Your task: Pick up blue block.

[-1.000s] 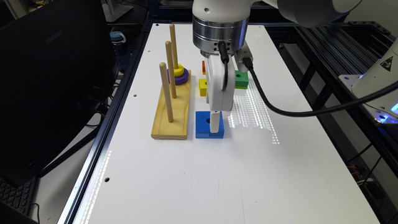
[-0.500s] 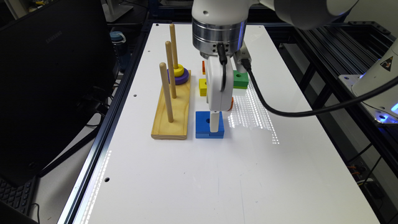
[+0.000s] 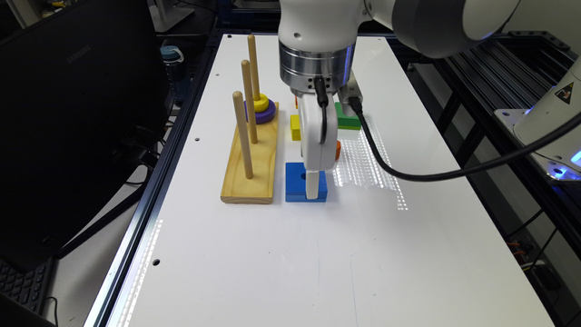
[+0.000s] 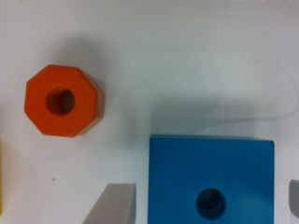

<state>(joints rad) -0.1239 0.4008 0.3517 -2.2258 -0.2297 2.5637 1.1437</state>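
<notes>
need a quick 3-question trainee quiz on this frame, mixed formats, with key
1. True or false: the pincer is shut tight on the flat square blue block.
2. On the wooden peg board, which ring lies on top? A) purple B) yellow C) green
3. What colour is the octagonal holed block lying apart from the blue block?

Key
1. False: the wrist view shows a gap between each finger and the blue block.
2. B: the yellow ring sits on the purple ring.
3. Orange.
</notes>
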